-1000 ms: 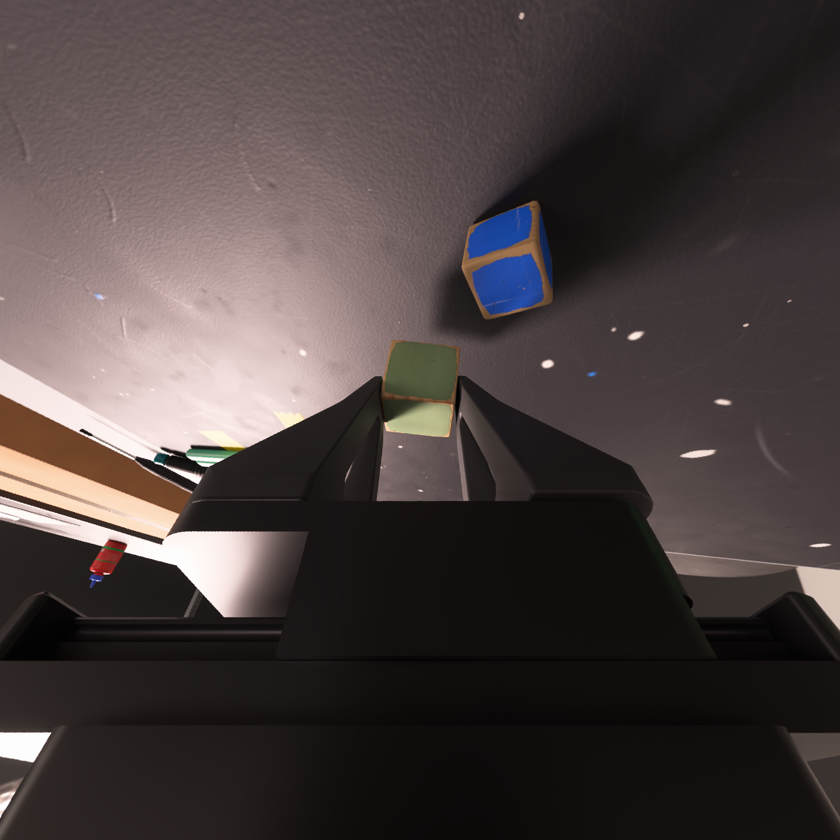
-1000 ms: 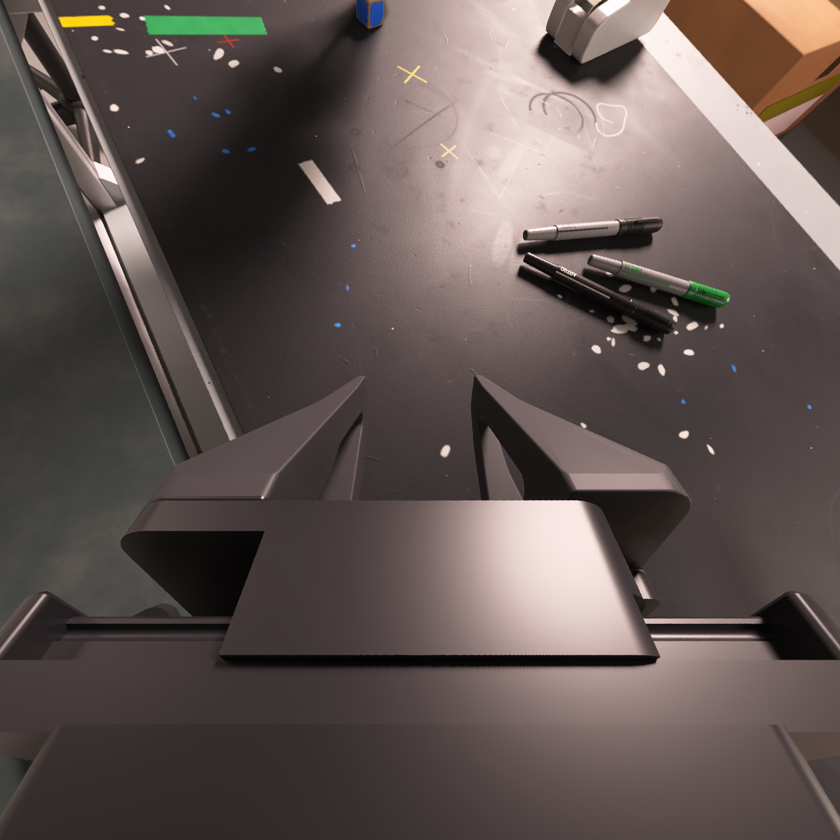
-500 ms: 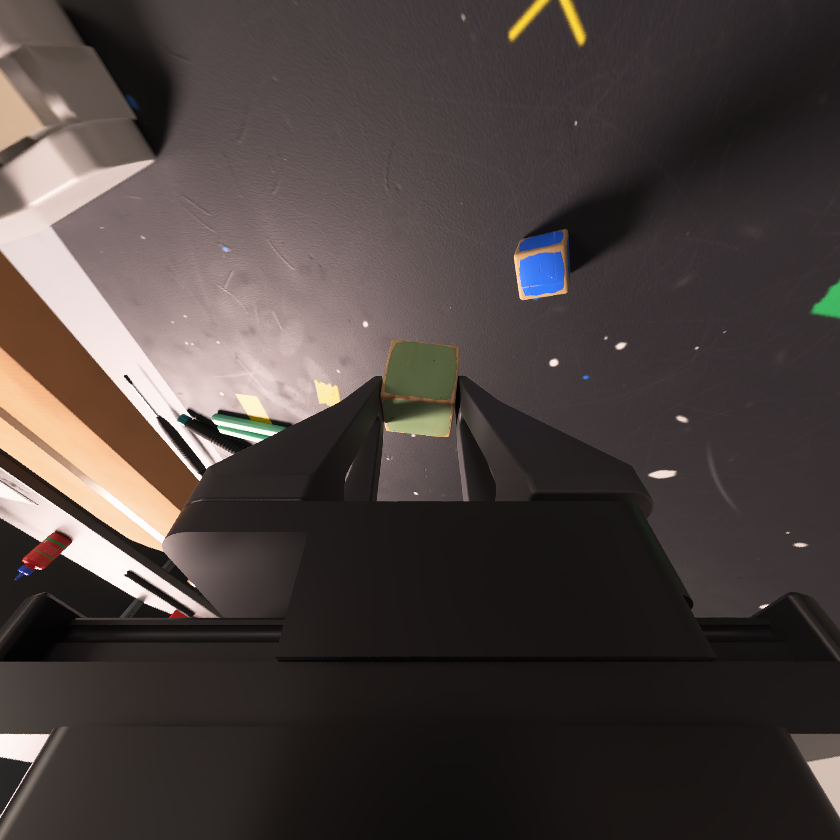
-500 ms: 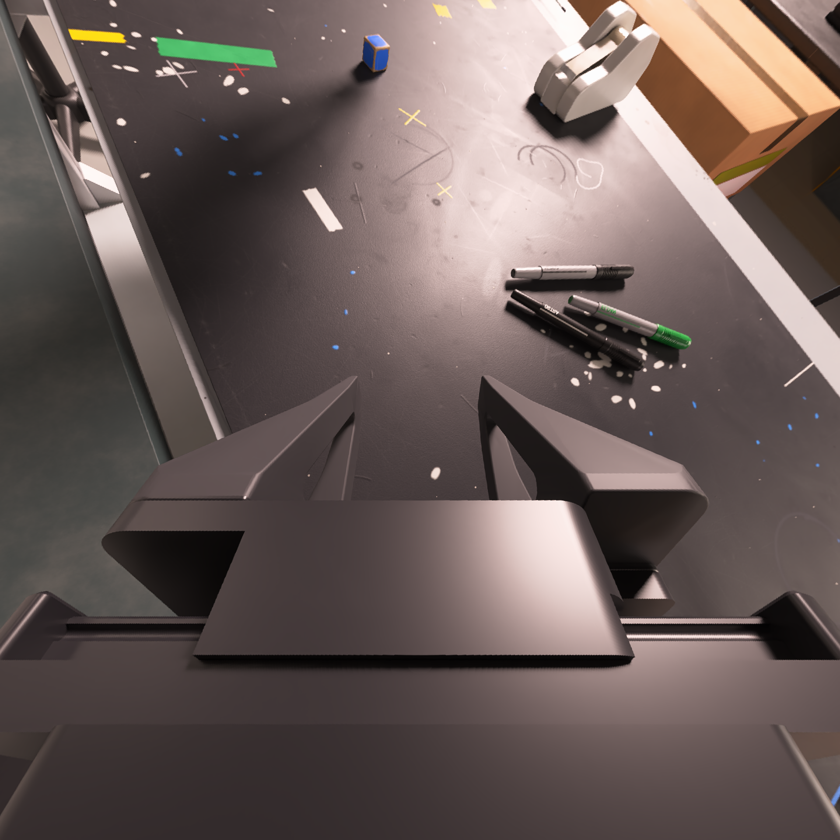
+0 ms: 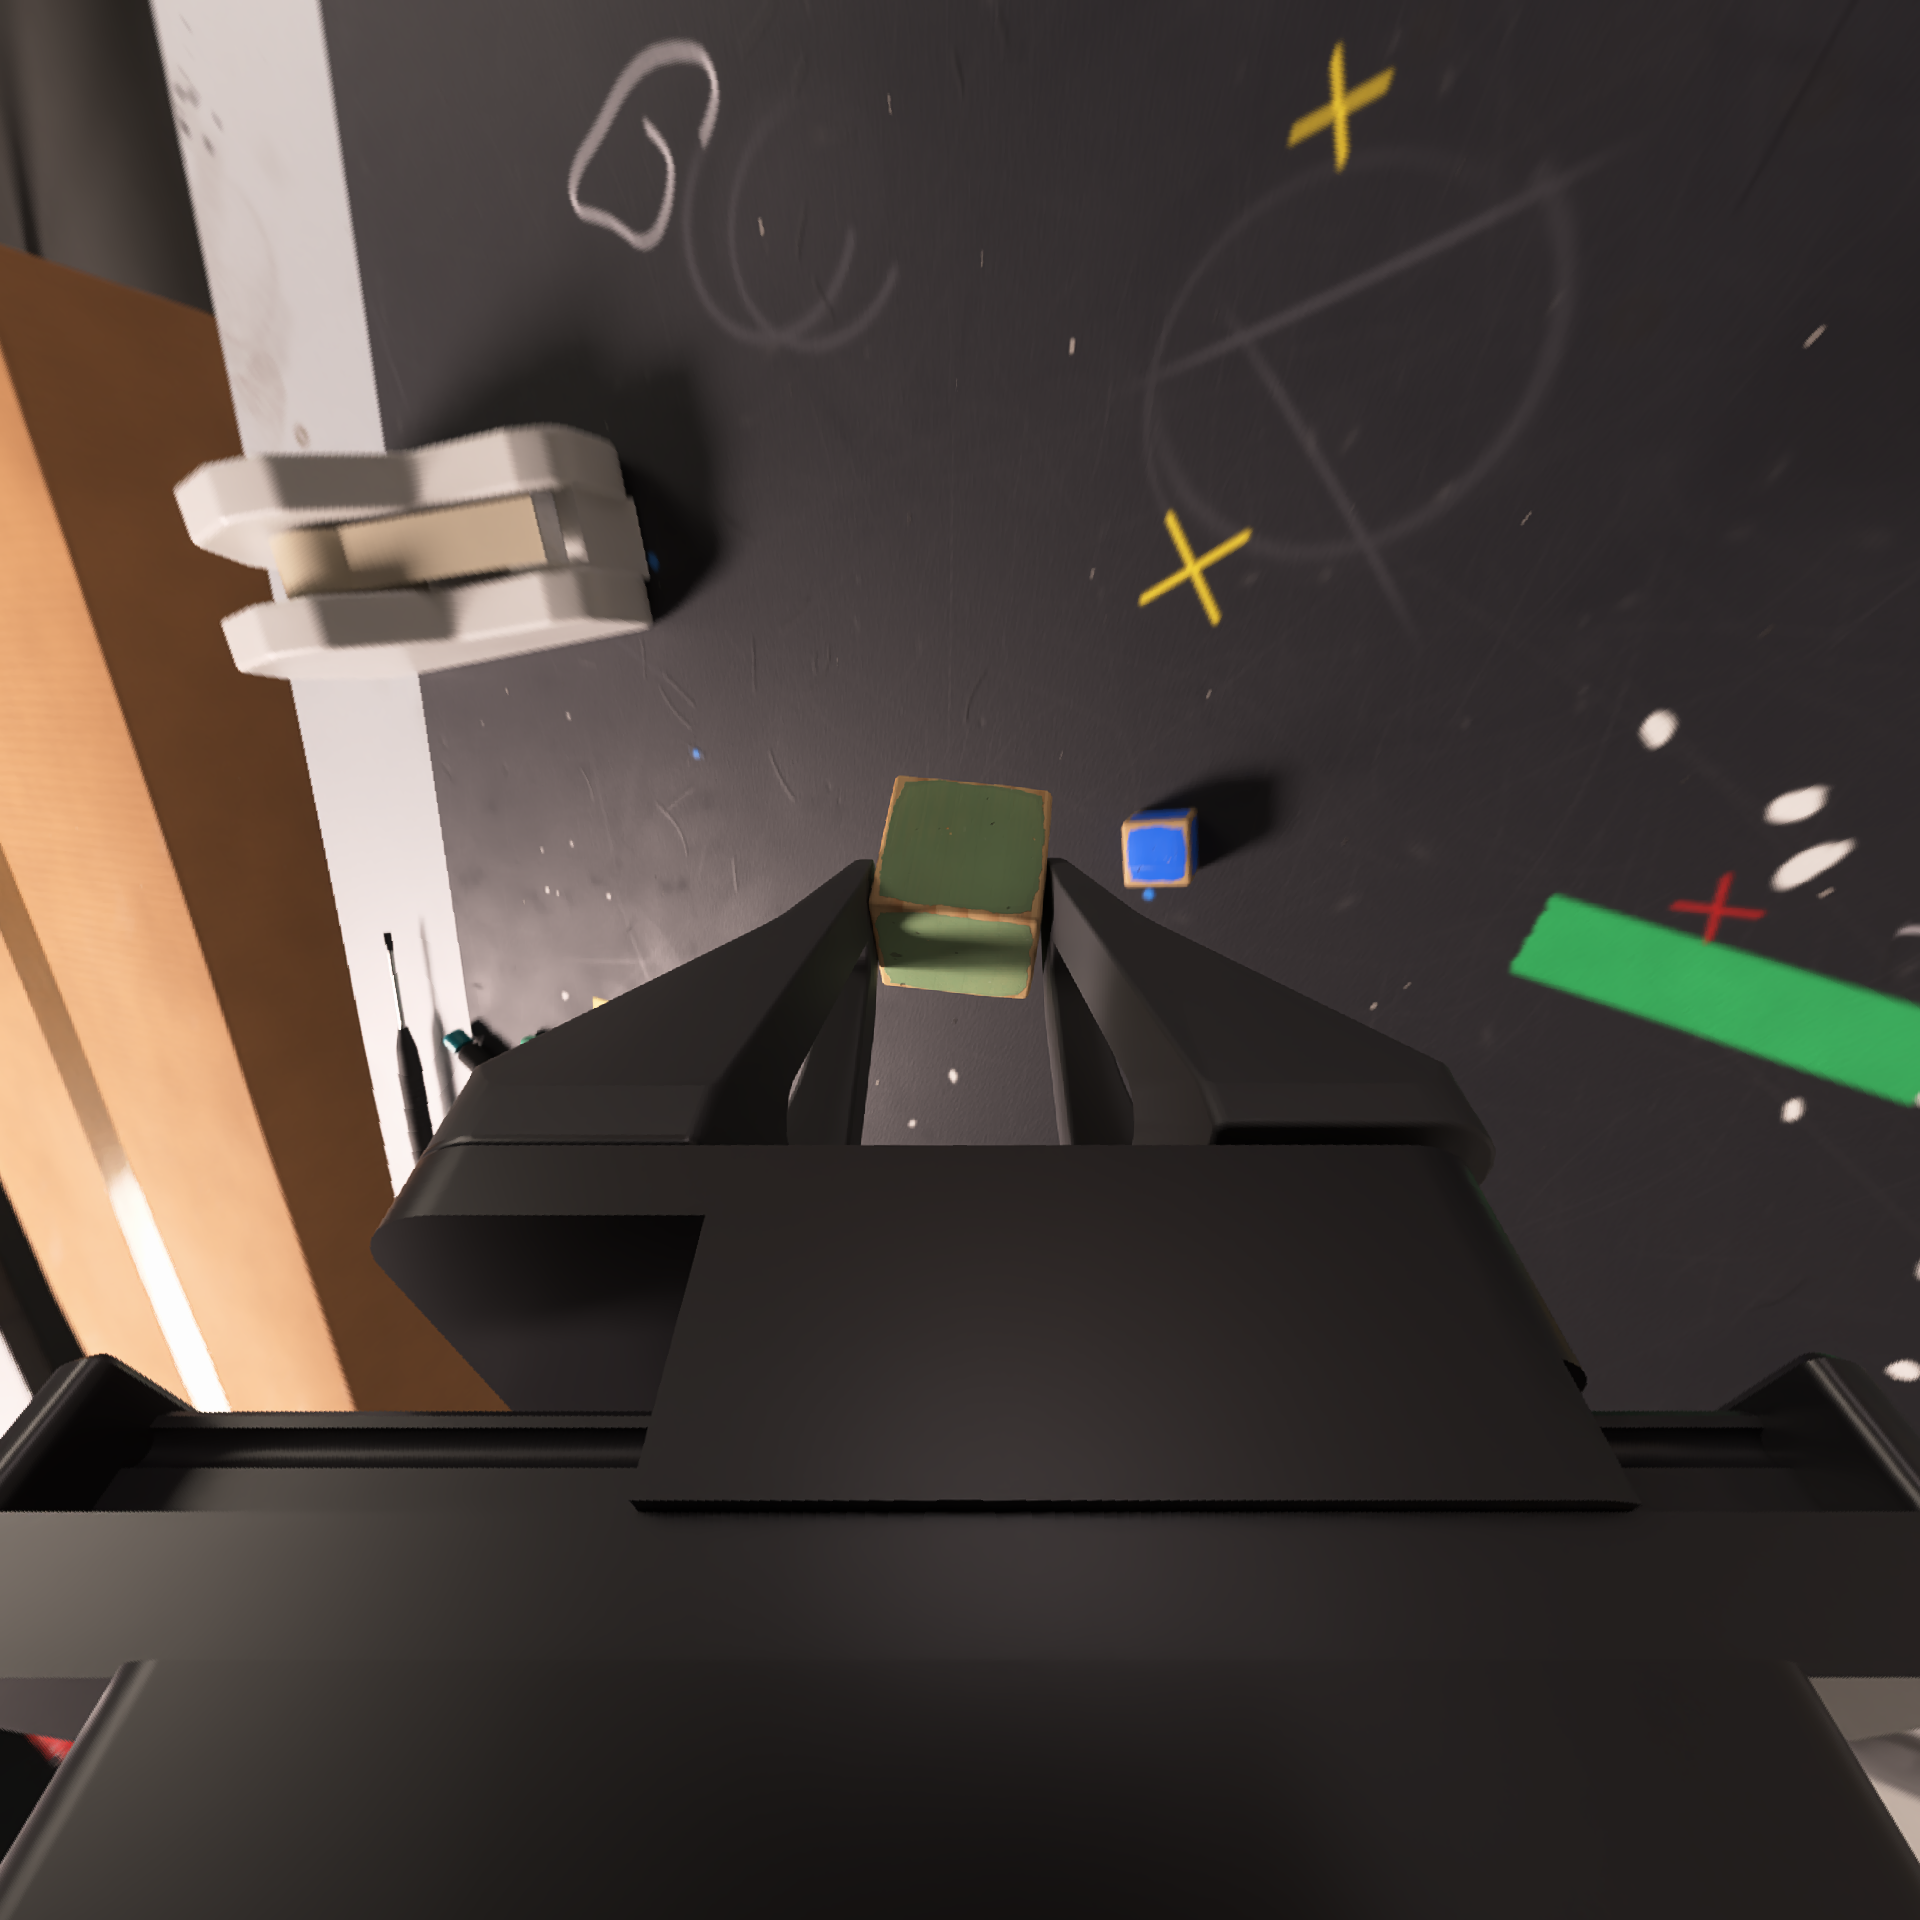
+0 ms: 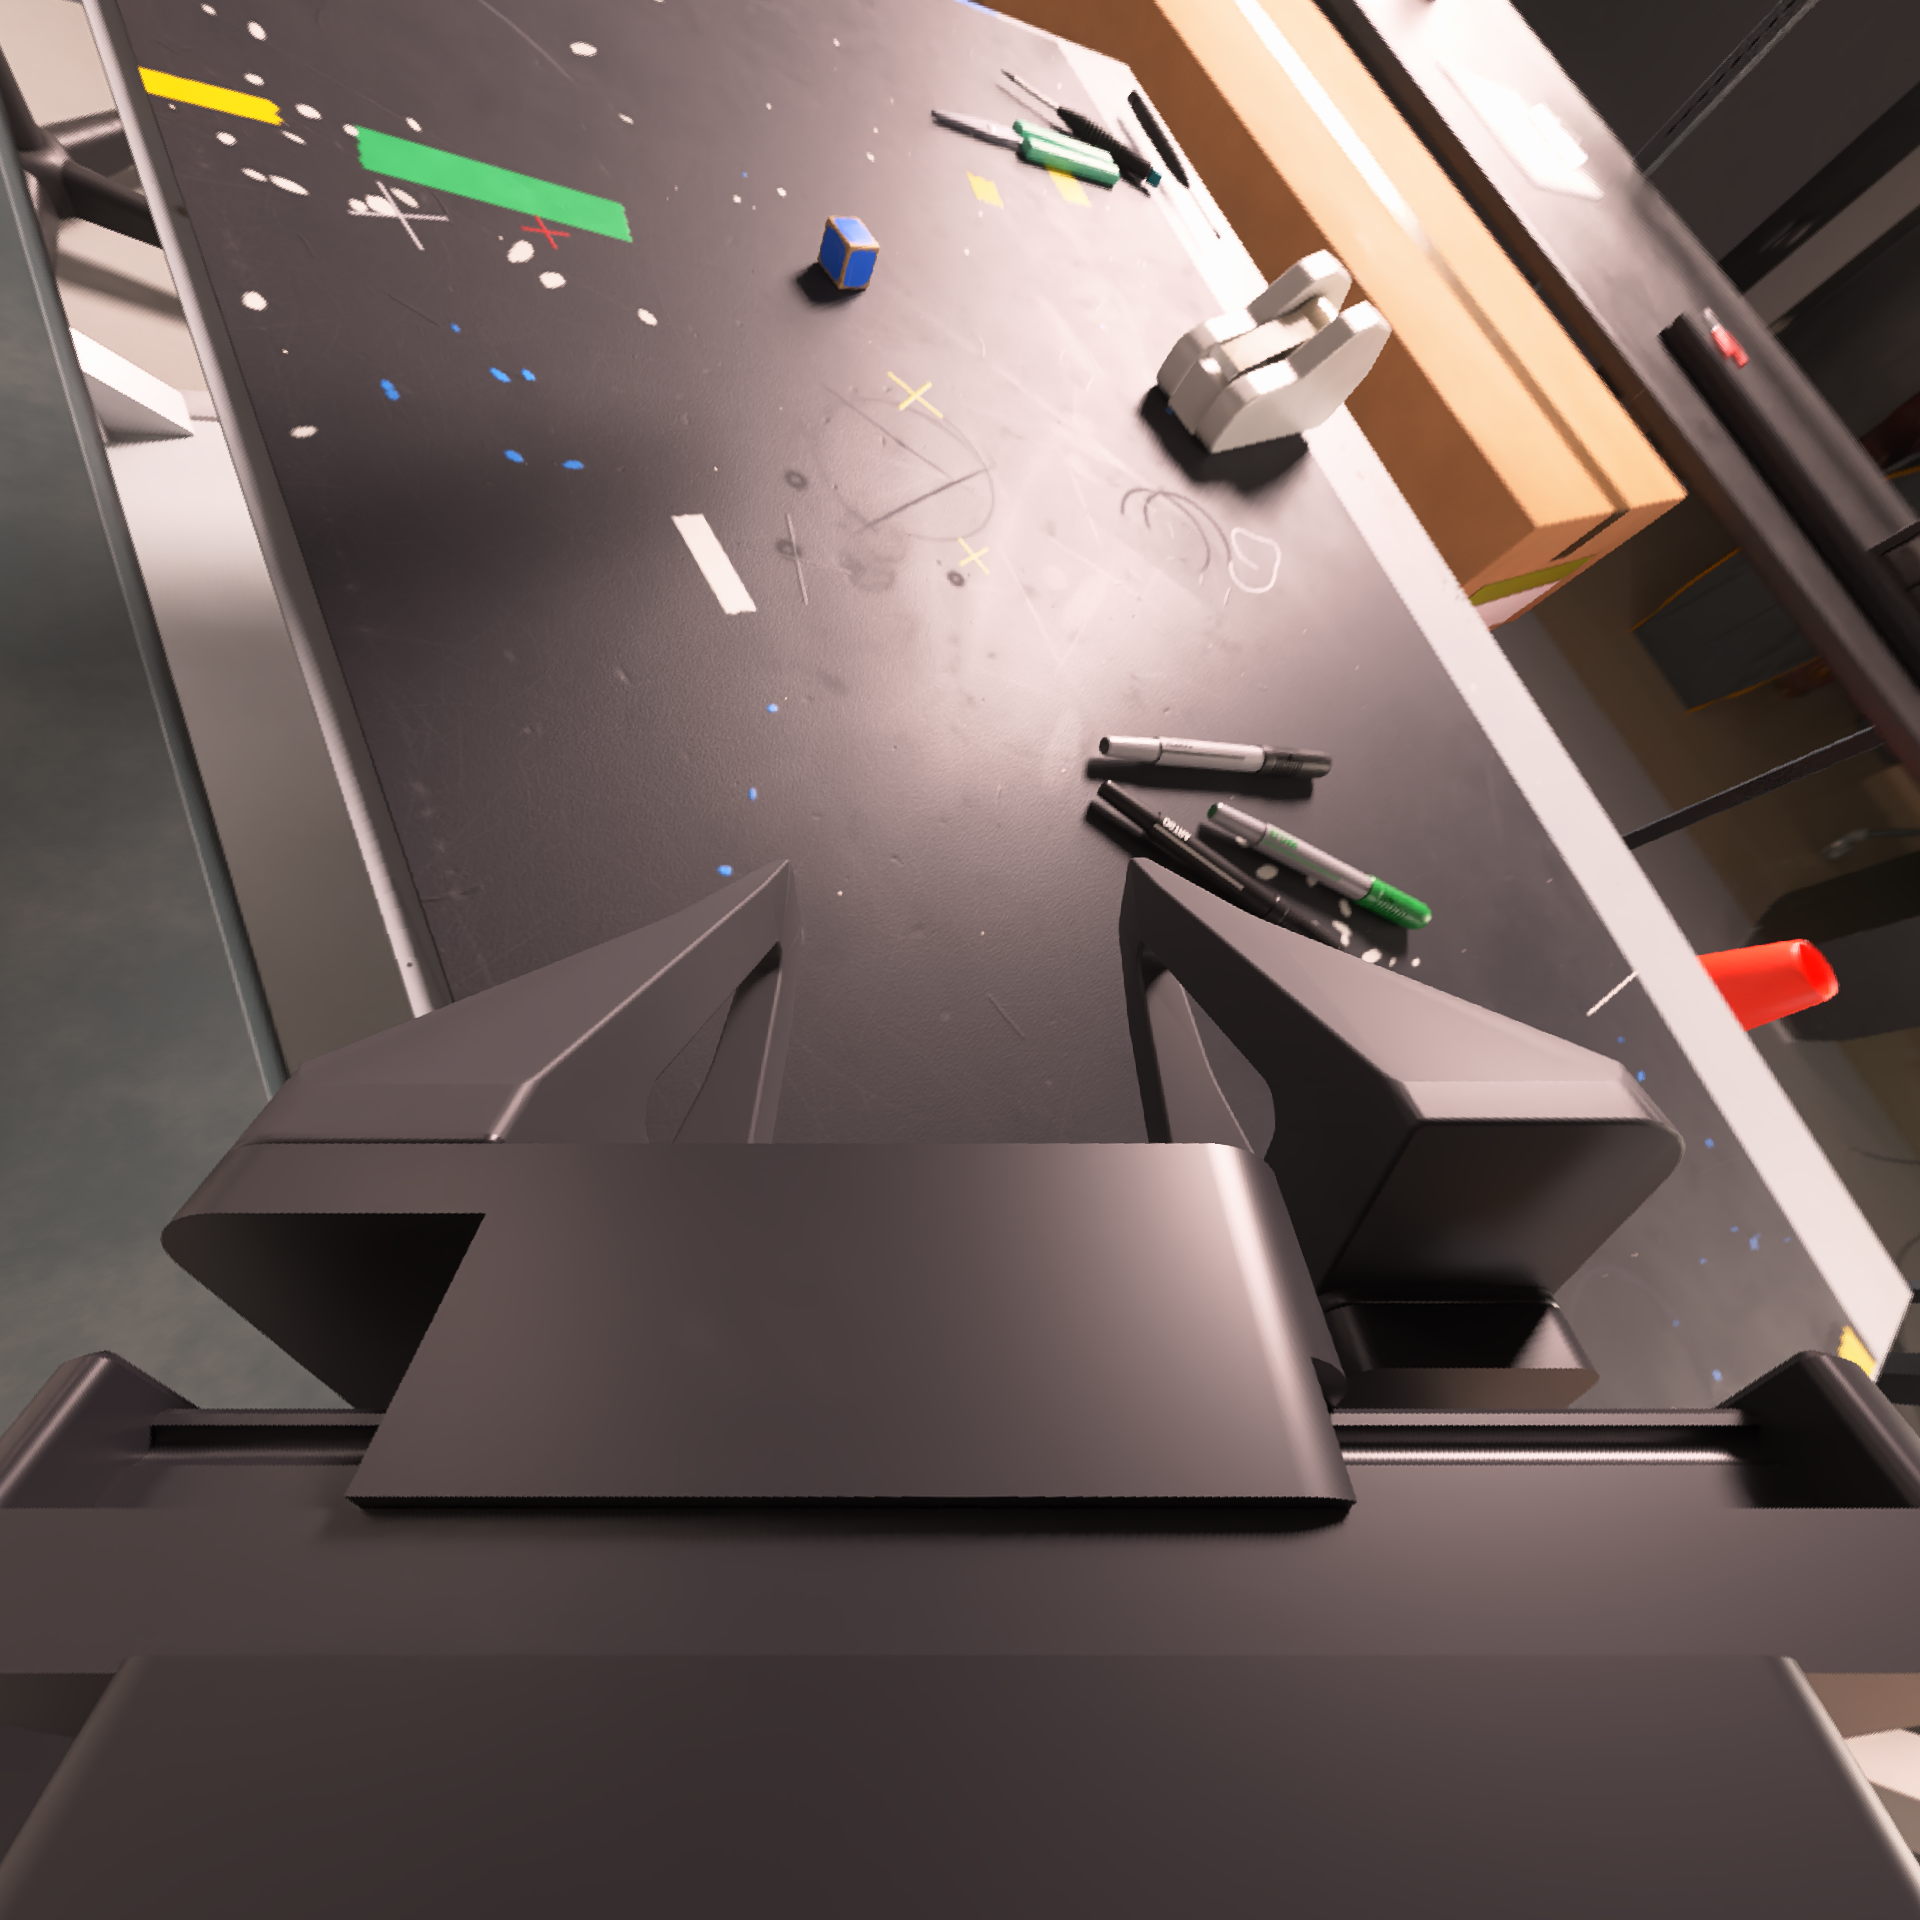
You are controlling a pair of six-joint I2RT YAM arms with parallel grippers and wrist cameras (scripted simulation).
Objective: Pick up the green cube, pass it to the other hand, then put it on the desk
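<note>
The green cube (image 5: pixel 961 868) with tan edges is clamped between the two black fingers of my left gripper (image 5: pixel 958 899), held high above the dark desk (image 5: pixel 935 468). It fills the gap between the fingertips. My right gripper (image 6: pixel 956 894) is open and empty, above the near part of the desk (image 6: pixel 623 675). The green cube does not show in the right wrist view.
A blue cube (image 5: pixel 1156 852) lies on the desk, also in the right wrist view (image 6: pixel 847 252). A white tape dispenser (image 5: pixel 416 551) (image 6: pixel 1262 364) sits by the desk's edge beside a cardboard box (image 5: pixel 125 831). Several markers (image 6: pixel 1262 831) lie near my right gripper. A green tape strip (image 5: pixel 1714 992) is stuck down.
My left gripper has risen and turned with the green cube, so the blue cube looks smaller and the dispenser has come into view. My right gripper has lifted, tilted up and opened wider.
</note>
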